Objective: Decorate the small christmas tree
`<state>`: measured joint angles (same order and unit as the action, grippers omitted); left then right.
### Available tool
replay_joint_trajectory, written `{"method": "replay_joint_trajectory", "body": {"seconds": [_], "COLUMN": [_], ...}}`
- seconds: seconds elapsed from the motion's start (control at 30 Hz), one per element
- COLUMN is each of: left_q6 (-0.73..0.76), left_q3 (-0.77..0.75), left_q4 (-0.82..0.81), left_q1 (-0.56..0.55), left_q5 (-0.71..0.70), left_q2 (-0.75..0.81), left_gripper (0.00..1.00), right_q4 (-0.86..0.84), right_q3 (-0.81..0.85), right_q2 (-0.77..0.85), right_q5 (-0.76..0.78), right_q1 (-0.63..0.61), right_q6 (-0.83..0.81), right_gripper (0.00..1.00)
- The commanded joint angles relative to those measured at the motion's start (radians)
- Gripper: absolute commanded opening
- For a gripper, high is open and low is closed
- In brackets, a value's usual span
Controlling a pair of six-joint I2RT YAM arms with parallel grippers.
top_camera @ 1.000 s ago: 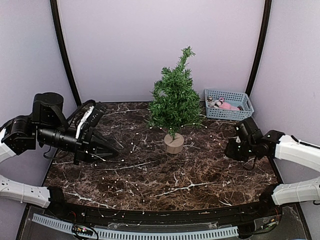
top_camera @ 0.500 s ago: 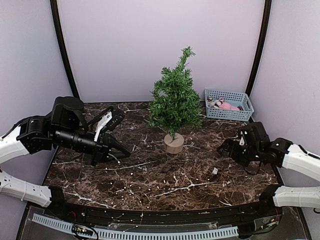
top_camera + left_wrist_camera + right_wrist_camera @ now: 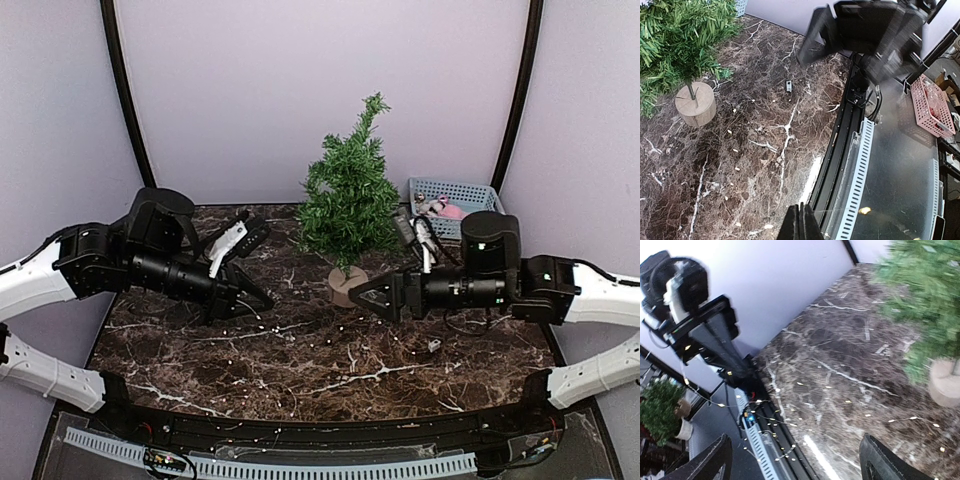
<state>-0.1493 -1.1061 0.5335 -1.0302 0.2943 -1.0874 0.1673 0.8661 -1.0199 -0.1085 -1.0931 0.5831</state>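
The small christmas tree (image 3: 347,195) stands upright on its wooden disc base (image 3: 346,286) at the middle back of the marble table. A thin light string (image 3: 262,327) with tiny pale bulbs lies scattered over the tabletop and trails over the front edge (image 3: 771,422). My left gripper (image 3: 262,300) hovers left of the tree base, shut (image 3: 801,222) on the fine wire of that string. My right gripper (image 3: 362,298) is just right of the base, pointing left, open wide (image 3: 795,465) with nothing between its fingers. The tree also shows in both wrist views (image 3: 675,35) (image 3: 927,295).
A small dark box (image 3: 432,344) on the string lies on the table right of centre. A blue-grey basket (image 3: 490,205) with a pink item stands at the back right. A perforated white strip (image 3: 300,468) runs along the near edge. A pink basket (image 3: 932,107) sits off the table.
My right arm swung in from the right edge to beside the tree base, opened, and the small box now lies on the table. My left gripper moved right toward the tree, staying shut.
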Motion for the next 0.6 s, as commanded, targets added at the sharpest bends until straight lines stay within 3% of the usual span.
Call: {"method": "replay_joint_trajectory", "body": {"seconds": [0.0, 0.13, 0.43, 0.57], "left_q6": [-0.026, -0.038, -0.039, -0.038], "left_q3": [-0.032, -0.031, -0.032, -0.03], "left_q4": [0.023, 0.027, 0.023, 0.017], "left_q1": [0.002, 0.002, 0.004, 0.004], "left_q5": [-0.019, -0.026, -0.022, -0.014], "left_q2": [0.004, 0.004, -0.001, -0.008], "left_gripper": [0.0, 0.0, 0.0, 0.0], "right_q4": [-0.221, -0.285, -0.321, -0.319], "right_q3": [0.107, 0.197, 0.302, 0.334], "right_q2": [-0.135, -0.243, -0.39, -0.437], "right_q5": [0.007, -0.01, -0.134, -0.146], "right_q1": [-0.145, -0.225, -0.253, -0.257], "right_q6": [-0.079, -0.104, -0.119, -0.13], "right_gripper": [0.88, 0.88, 0.84, 0.74]}}
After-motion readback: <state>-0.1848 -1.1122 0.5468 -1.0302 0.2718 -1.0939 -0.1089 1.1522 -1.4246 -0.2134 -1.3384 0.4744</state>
